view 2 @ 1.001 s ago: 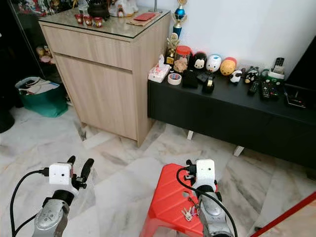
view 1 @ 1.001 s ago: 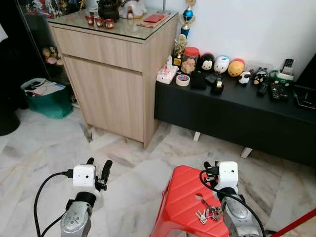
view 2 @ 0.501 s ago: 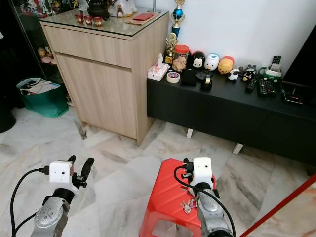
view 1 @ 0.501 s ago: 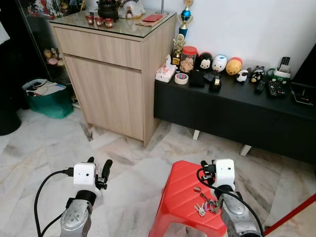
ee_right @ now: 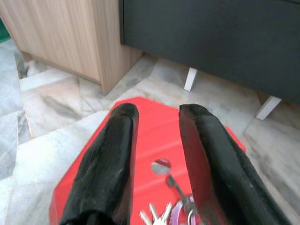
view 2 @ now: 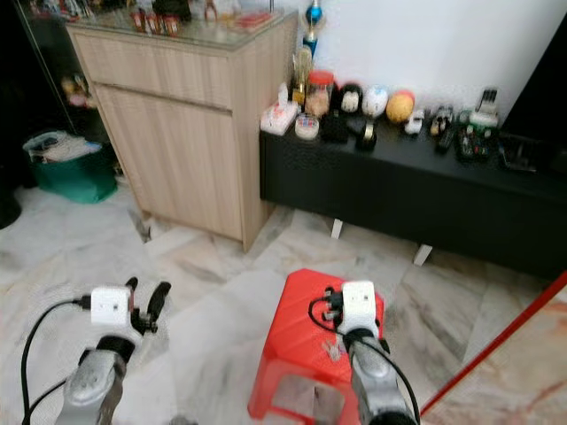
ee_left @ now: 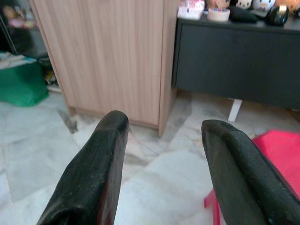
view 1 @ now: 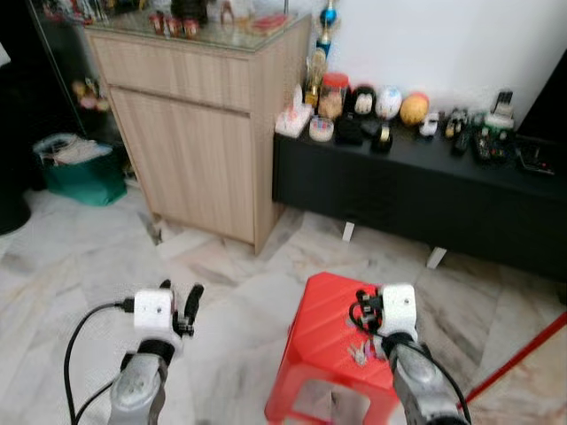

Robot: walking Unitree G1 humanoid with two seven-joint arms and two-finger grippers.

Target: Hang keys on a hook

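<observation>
A bunch of keys (ee_right: pixel 171 210) is lying on top of a red stool (view 1: pixel 323 341), near the hole in the middle of the seat. In the right wrist view the bunch is showing 2 or 3 silvery blades fanned out, a darker key pointing toward the hole, and a pale purplish ring or tag joining them (the head views are too blurred to add detail). The keys (view 1: pixel 359 353) are sitting toward the stool's right half, just in front of the right arm's white camera block.

The right gripper (ee_right: pixel 157 123) is hovering over the stool seat with its 2 black fingers (ee_right: pixel 117 145) spread apart and nothing between them; the keys are lying just below and between the finger bases, not touched as far as the view is showing. The left gripper (ee_left: pixel 161 126) is hanging well to the left of the stool over the marble floor (view 1: pixel 71 266), its fingers (ee_left: pixel 101 159) also parted and empty.

Beyond the stool a wooden cabinet (view 1: pixel 190 142) is standing against the wall, with small items on its glass top. Beside it a low black bench (view 1: pixel 416 190) is carrying a row of small figurines, a roll of tape and remote controls. A green bag (view 1: pixel 75 168) is sitting on the floor left of the cabinet. A red bar (view 1: pixel 523 359) is crossing the lower right corner.
</observation>
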